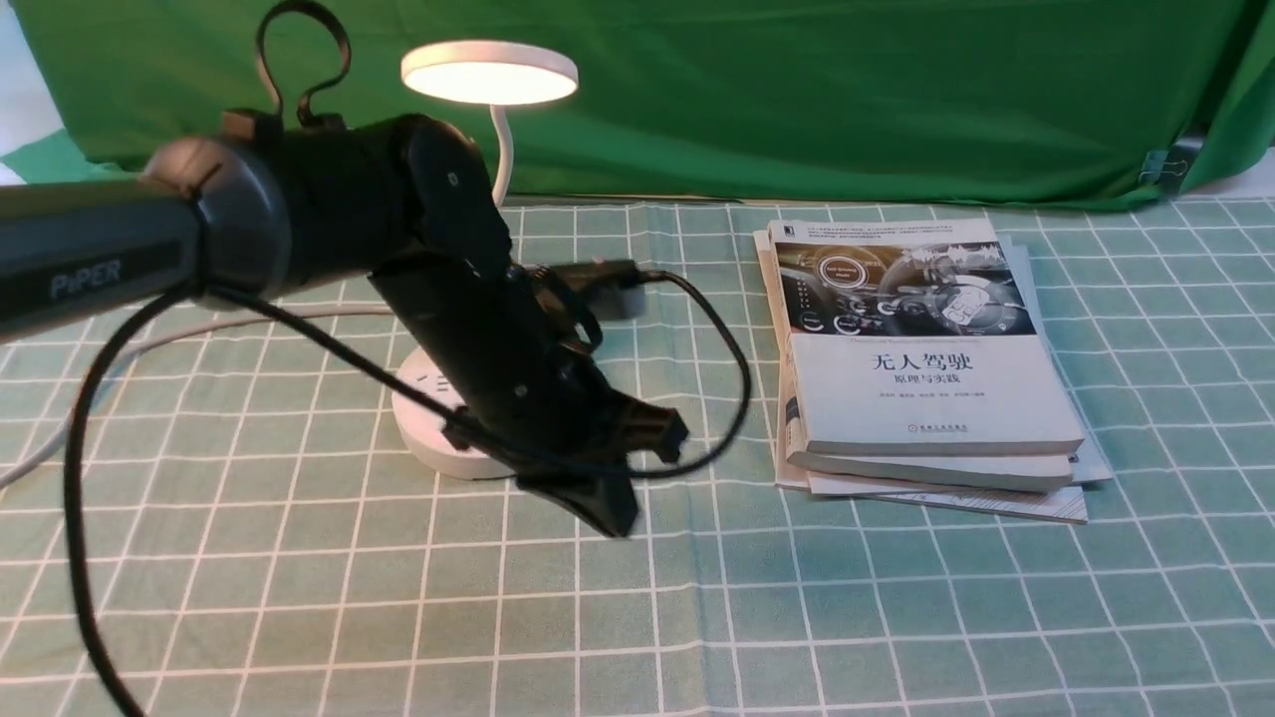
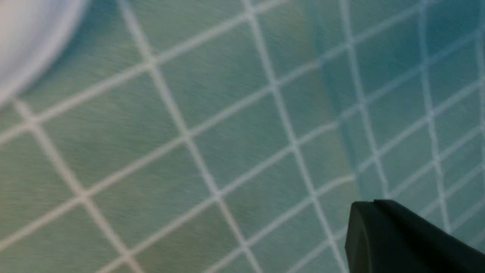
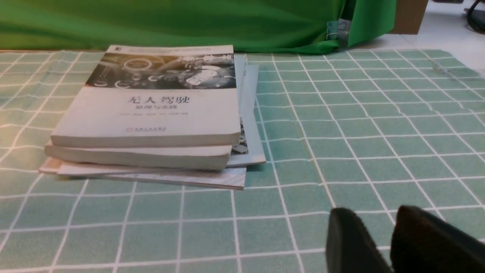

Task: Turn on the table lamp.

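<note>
Smooth white plastic is seen on the lamp base (image 1: 438, 453) beside the left claw (image 1: 608, 508). Matt, woven cloth (image 2: 235, 151) is spread beneath it.

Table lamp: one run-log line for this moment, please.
lamp: lit | left gripper: by lamp base | book stack: right of lamp

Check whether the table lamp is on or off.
On: the underside of the table lamp's disc head glows warm white in the front view.

One lamp (image 1: 489, 75), one book stack (image 1: 926, 368)
</note>
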You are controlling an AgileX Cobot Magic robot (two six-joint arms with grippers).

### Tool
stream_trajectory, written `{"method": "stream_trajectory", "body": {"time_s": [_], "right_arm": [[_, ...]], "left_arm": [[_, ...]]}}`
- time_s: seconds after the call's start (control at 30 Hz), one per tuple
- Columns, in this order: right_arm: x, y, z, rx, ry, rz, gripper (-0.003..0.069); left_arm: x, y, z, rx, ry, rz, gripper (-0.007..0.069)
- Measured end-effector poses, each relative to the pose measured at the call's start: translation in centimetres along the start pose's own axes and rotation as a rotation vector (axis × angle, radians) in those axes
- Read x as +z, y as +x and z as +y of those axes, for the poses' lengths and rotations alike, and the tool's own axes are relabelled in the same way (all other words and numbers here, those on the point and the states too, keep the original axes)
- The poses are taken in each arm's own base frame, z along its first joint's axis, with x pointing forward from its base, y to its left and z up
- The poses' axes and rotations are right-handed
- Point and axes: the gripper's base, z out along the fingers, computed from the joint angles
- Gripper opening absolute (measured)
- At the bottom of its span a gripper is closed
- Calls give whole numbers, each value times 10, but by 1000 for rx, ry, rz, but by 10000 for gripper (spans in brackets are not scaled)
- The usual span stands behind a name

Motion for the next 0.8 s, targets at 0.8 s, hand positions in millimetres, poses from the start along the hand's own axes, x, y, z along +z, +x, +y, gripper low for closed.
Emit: {"method": "stream_trajectory", "body": {"time_s": [0.8], "right_arm": [[0,0,0,0,0,0,239]], "left_arm": [[-228,168,-103,809,-224,-1084,1]]}}
